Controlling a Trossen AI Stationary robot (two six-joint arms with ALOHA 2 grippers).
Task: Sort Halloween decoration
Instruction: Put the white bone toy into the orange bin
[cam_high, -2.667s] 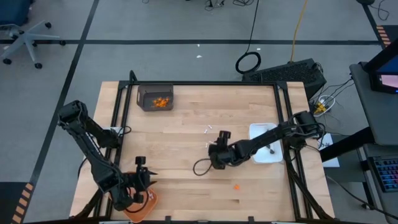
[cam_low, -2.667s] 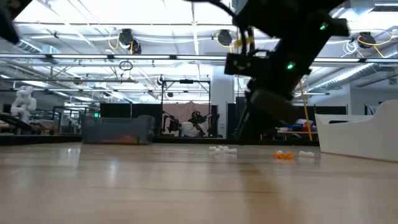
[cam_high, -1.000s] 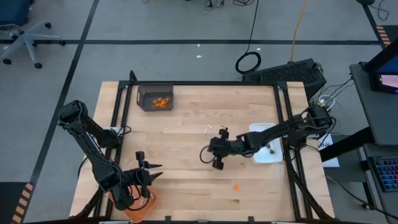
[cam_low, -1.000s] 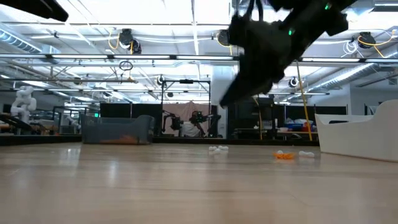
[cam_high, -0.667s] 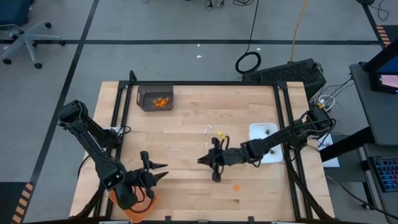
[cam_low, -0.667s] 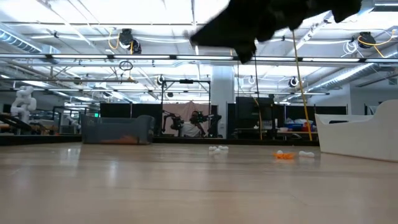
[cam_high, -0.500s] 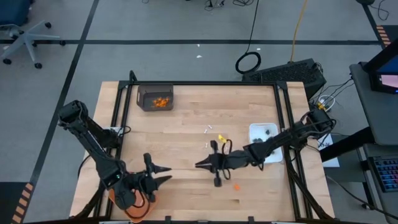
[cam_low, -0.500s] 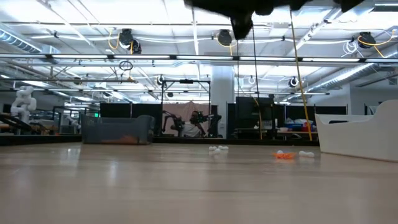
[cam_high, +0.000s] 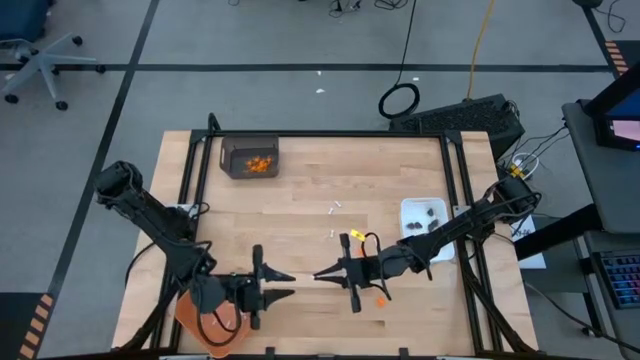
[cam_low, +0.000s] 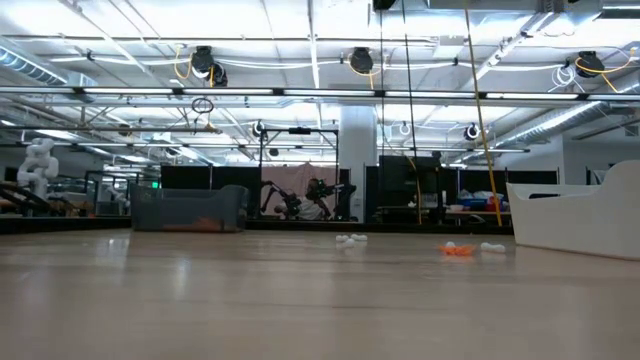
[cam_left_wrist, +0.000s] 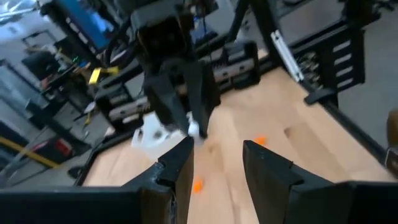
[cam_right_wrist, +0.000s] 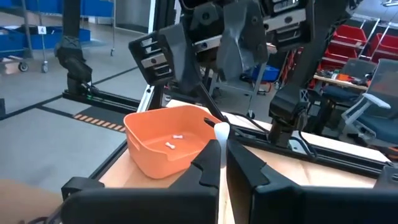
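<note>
My right gripper (cam_high: 320, 273) points level toward the table's left, shut on a small white stick (cam_right_wrist: 221, 130). It hangs above the near middle of the table. My left gripper (cam_high: 284, 285) faces it from the left, open, with nothing between its fingers (cam_left_wrist: 186, 167). The orange tray (cam_high: 208, 318) sits at the near left corner, with two white sticks (cam_right_wrist: 169, 146) lying on its floor. Loose white sticks (cam_high: 334, 211) and an orange bit (cam_high: 380, 298) lie on the table top. My right gripper pinches the white stick between its two fingertips (cam_right_wrist: 211, 155), with the stick's rounded end (cam_right_wrist: 222, 128) poking out past them. The fingers come level from the table's right side. The stick is lifted clear of the table.
A grey bin (cam_high: 250, 158) holding orange bits stands at the far left. The white dish (cam_high: 426, 226) with dark bits sits at the right, under my right arm. In the low view, white sticks (cam_low: 350, 239) and an orange bit (cam_low: 457, 250) lie mid-table.
My right gripper has risen and gone toward the table's near left, turning level toward the left, and has shut on the white stick. My left gripper has moved from above the orange tray toward the table's right, closer to the right gripper.
</note>
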